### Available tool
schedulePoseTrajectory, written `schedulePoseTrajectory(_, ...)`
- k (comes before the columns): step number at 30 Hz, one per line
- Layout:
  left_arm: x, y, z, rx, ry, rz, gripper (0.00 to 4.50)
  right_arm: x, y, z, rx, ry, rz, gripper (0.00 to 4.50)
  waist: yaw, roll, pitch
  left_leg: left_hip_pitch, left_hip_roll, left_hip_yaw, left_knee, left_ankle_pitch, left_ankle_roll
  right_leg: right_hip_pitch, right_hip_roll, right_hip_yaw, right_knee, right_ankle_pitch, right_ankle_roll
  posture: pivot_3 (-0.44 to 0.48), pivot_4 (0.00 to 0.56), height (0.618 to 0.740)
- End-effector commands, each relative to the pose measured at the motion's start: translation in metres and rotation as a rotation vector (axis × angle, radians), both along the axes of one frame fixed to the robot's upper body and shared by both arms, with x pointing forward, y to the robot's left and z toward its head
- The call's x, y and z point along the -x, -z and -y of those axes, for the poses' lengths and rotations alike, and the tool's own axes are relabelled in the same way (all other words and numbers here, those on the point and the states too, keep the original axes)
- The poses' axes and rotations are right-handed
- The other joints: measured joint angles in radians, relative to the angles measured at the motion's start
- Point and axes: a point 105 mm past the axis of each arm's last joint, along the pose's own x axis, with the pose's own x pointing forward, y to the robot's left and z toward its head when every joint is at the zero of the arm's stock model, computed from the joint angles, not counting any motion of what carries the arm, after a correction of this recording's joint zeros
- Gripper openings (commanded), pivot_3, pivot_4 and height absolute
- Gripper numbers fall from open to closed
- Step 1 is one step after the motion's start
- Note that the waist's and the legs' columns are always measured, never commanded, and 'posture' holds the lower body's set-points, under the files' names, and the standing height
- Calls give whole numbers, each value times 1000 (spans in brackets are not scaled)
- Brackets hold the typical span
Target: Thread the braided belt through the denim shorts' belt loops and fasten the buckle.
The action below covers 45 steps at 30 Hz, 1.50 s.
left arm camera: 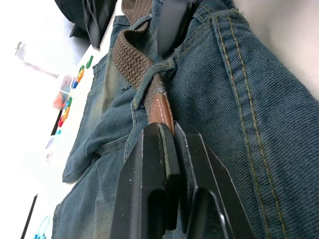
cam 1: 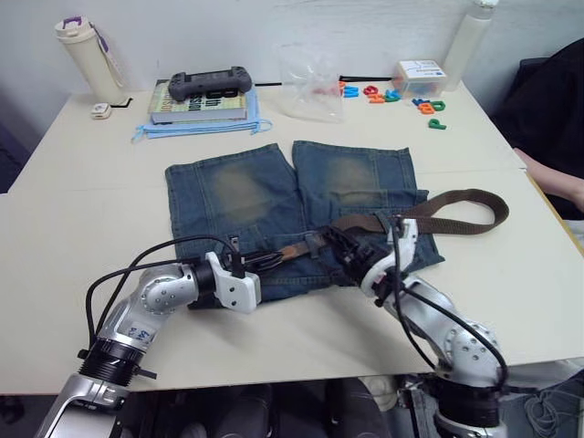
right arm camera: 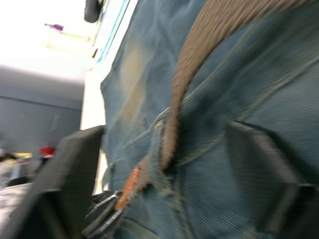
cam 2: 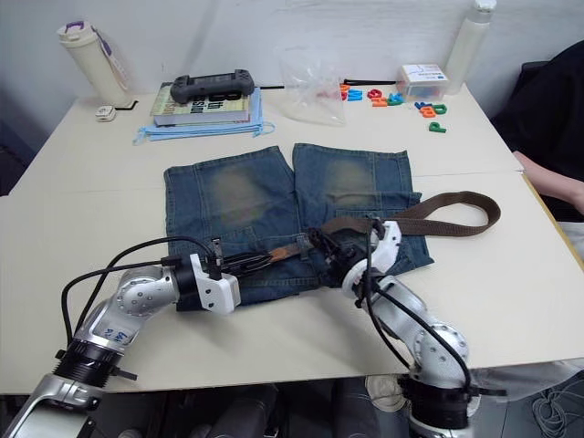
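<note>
Denim shorts (cam 1: pixel 274 196) of faded blue cloth with yellowish-brown patches lie flat at the centre of the frame on the pale worktop (cam 1: pixel 82 201), waistband toward the lower edge. A long dark-brown braided belt (cam 1: pixel 456 212) loops off the shorts at centre right, then runs leftward along the waistband, passing under a narrow denim belt loop (left arm camera: pixel 158 74). Its smooth tan leather tip (left arm camera: pixel 160 110) sticks out past that loop. The left end effector (cam 1: pixel 271 260), at lower centre-left, has its two black fingers closed on this tip. The right end effector (cam 1: pixel 342 246), at lower centre-right, moves over the waistband with its fingers spread wide, the belt running between them without being gripped. In the upper part of the frame sit a cream bottle (cam 1: pixel 88 59), a book (cam 1: pixel 199 102) and coloured letters (cam 1: pixel 401 96).
</note>
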Motion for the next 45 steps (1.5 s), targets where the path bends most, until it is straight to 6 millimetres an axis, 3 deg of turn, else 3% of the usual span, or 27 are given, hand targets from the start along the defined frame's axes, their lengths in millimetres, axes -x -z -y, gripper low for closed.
schedulePoseTrajectory(1,1,-5,3,29,3,21,0,25,-32,7,304,-100,217,4197,0,0,0,-1,0,0,0,0,1,0,0,0,0,0,0,0,150,659)
schedulePoseTrajectory(5,1,-4,5,36,5,21,0,43,-42,9,780,-239,456,4197,0,0,0,-3,-1,0,0,1,2,-2,-2,0,-1,0,0,0,150,659)
schedulePoseTrajectory(9,1,-4,6,41,12,18,0,48,-20,22,1328,-390,619,4197,8,0,0,-2,0,-2,-2,1,2,1,-2,-3,-6,0,1,0,150,659)
schedulePoseTrajectory(13,1,-5,8,45,17,18,0,40,3,36,1608,-442,718,4197,12,-1,0,-1,-1,-2,-2,1,2,4,-2,-3,-11,2,3,0,150,659)
schedulePoseTrajectory(18,1,-6,9,48,18,19,0,25,11,43,1773,-413,779,4197,23,-1,0,-1,-2,-1,-1,1,3,6,-3,-2,-12,3,5,0,150,659)
schedulePoseTrajectory(19,1,-7,9,49,17,20,0,22,13,44,1801,-404,781,3971,25,-1,0,-1,-1,-1,-1,1,3,6,-3,-2,-12,3,5,0,150,659)
schedulePoseTrajectory(21,1,-7,9,49,17,20,0,20,16,45,1829,-396,783,3381,27,-1,0,0,-1,-1,-1,1,3,6,-2,-3,-12,3,5,0,150,659)
schedulePoseTrajectory(27,0,-7,9,50,15,22,0,20,20,45,1852,-401,784,290,27,-1,0,-1,-2,-1,-1,1,3,6,-2,-3,-12,3,5,0,150,659)
schedulePoseTrajectory(28,0,-7,9,51,14,22,0,20,19,45,1856,-396,782,45,27,-1,0,-1,-2,-1,-1,1,3,6,-2,-3,-12,3,5,0,150,659)
schedulePoseTrajectory(32,1,-9,10,58,13,26,0,16,16,56,1902,-371,759,45,28,-1,0,0,-2,-1,-1,1,3,6,-2,-3,-12,3,5,0,150,659)
schedulePoseTrajectory(38,2,-11,10,62,11,31,0,2,16,98,2078,-336,640,45,30,-1,0,0,-3,-1,-1,1,3,6,-3,-3,-12,3,5,0,150,659)
schedulePoseTrajectory(45,3,-11,9,60,8,33,0,-16,5,125,2207,-355,639,45,36,-1,0,-1,-4,-1,0,1,3,6,-4,-3,-12,3,5,0,150,659)
